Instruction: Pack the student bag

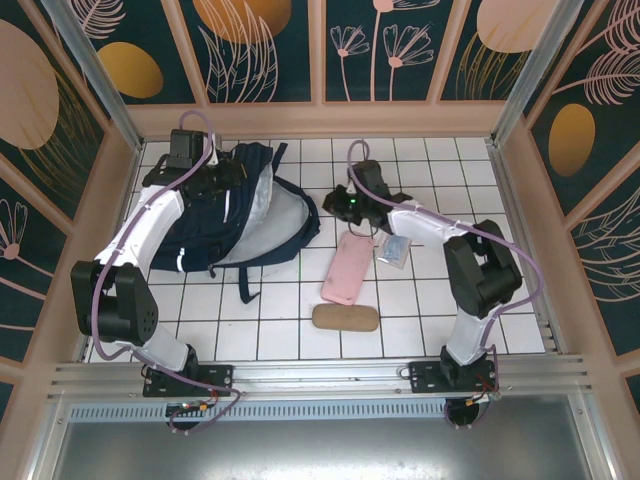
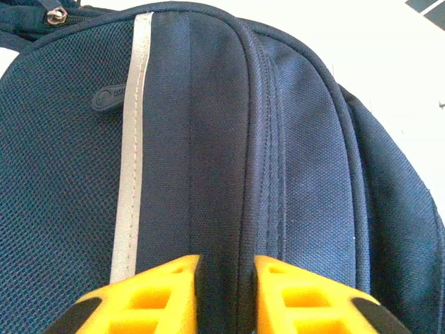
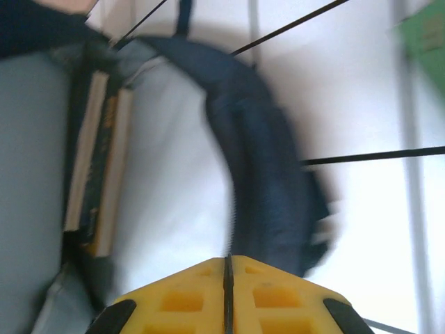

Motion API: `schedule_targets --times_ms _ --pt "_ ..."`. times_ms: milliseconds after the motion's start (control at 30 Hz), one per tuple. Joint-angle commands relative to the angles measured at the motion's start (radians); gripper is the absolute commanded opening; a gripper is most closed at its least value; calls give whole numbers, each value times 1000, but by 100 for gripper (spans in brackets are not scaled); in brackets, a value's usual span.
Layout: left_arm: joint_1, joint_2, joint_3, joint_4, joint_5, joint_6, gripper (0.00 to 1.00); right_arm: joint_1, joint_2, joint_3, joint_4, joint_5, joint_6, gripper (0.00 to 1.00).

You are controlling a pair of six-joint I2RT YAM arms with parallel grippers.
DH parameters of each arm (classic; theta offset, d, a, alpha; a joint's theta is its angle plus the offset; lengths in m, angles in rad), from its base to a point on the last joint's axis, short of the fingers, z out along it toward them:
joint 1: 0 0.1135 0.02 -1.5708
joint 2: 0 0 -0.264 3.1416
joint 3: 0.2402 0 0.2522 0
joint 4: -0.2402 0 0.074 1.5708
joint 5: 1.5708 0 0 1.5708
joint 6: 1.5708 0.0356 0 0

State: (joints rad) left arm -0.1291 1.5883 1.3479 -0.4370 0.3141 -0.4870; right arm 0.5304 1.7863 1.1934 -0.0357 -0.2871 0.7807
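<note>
Open navy fabric backpack [image 1: 205, 235] on white-tiled desk [image 1: 430, 170]; right wrist view reveals books [image 3: 94, 167] inside. Left claw [image 2: 226, 278] parted, right claw [image 3: 227, 268] closed.

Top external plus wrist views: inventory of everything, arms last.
large dark navy fabric backpack: 1, navy with grey lining, back left of table, unzipped
books: seemingly 2, pale edges, inside the backpack
flat pink pouch: 1, pink, table centre
oblong tan case: 1, tan, nearer the arms than the pouch
small pale blue packet: 1, pale blue, right of pouch
white tiled table: 1, white
left hand: 1, yellow, open over backpack
right hand: 1, yellow, shut, at backpack's opening
</note>
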Motion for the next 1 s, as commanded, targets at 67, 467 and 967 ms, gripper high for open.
schedule_targets --times_ms 67,467,967 --pt "19 -45 -61 112 95 -102 49 -121 -40 -21 -90 124 -127 14" --pt "-218 6 -157 342 68 -369 71 -264 140 163 -167 168 -333 38" --pt "-412 354 -36 530 52 -538 69 -295 409 450 -274 210 -496 54"
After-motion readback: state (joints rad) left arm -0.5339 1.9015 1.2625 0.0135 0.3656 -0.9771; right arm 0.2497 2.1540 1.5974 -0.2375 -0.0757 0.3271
